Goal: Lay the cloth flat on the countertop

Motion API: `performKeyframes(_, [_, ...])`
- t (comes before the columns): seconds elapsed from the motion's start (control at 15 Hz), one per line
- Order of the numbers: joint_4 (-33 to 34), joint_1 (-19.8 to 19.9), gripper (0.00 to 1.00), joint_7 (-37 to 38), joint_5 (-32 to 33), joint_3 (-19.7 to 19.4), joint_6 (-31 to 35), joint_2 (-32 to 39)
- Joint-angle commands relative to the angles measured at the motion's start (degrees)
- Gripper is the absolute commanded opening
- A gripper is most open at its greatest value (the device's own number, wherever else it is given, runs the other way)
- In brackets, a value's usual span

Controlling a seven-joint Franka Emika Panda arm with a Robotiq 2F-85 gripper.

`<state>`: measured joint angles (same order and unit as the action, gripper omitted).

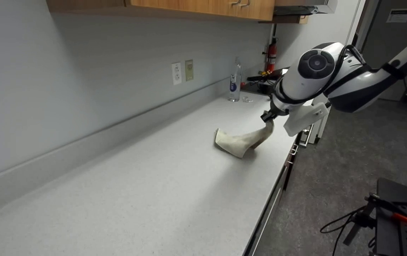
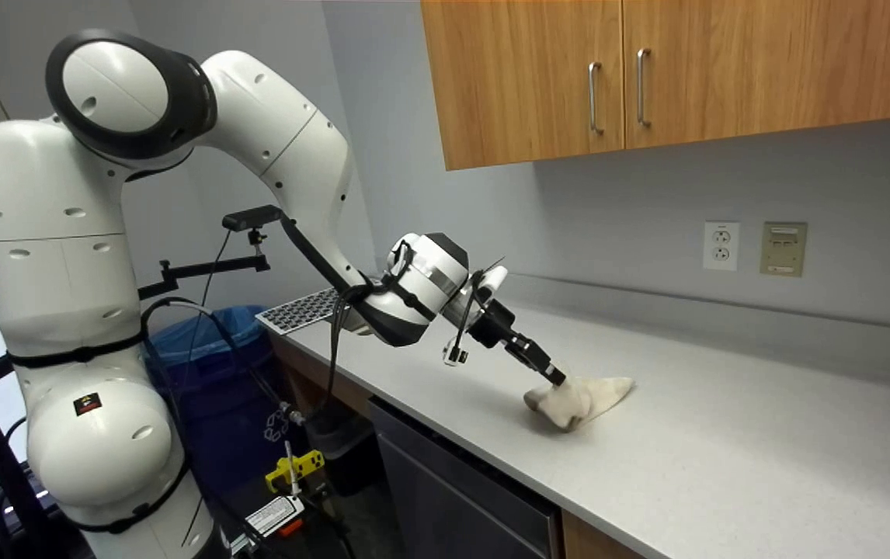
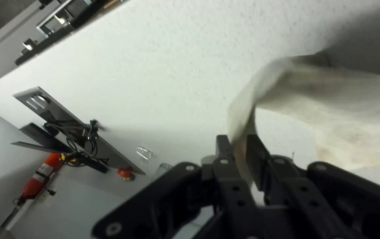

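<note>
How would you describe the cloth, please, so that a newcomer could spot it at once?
Find the countertop below the cabinets, then the black gripper over it. The cloth droops from that gripper; unlike the clear, upright bottle by the wall, it is cream-coloured and bent.

cloth [image 1: 237, 143] — matt fabric | countertop [image 1: 136, 185] — smooth | cabinet doors [image 2: 523, 78]: wood | handles [image 2: 592, 97]: shiny metal

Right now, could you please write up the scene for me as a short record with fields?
cloth: pale, bent, not flat
hand: opening, just letting go of one end of the cloth above the countertop
loose part of the cloth: sags, seemingly down onto the countertop
bottle: clear, upright, near the wall
fire extinguisher: red, farther off than the bottle in an exterior view
cupboard: wooden, shut, above the countertop
task status: cloth being released, not yet laid flat
</note>
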<state>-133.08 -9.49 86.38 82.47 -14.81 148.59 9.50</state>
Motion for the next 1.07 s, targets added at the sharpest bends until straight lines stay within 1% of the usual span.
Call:
performKeyframes(0.0, [-4.8, 5.7, 0.50, -8.8, -7.4, 6.0, -3.4, -4.4])
performKeyframes(0.07, [-5.3, 6.5, 0.59, -10.1, -8.9, 6.9, -4.0, -4.8])
performKeyframes(0.13, [-5.5, 7.2, 0.66, -11.3, -10.2, 7.6, -4.3, -5.1])
performKeyframes(0.33, [-4.9, 8.7, 0.89, -13.9, -14.1, 8.8, -3.8, -5.4])
performKeyframes(0.4, [-4.5, 9.0, 0.96, -14.4, -15.4, 9.0, -3.2, -5.1])
performKeyframes(0.47, [-4.0, 9.5, 1.00, -15.3, -17.6, 9.2, -2.0, -4.5])
performKeyframes(0.53, [-3.6, 9.8, 1.00, -16.7, -20.0, 9.4, -1.1, -4.0])
performKeyframes(0.67, [-3.0, 10.6, 1.00, -21.2, -26.3, 9.9, 2.7, -2.4])
performKeyframes(0.87, [-2.7, 10.8, 1.00, -29.9, -35.5, 10.6, 8.9, 0.0])
performKeyframes(1.0, [-2.1, 10.6, 1.00, -35.0, -40.8, 11.3, 11.5, 2.0])
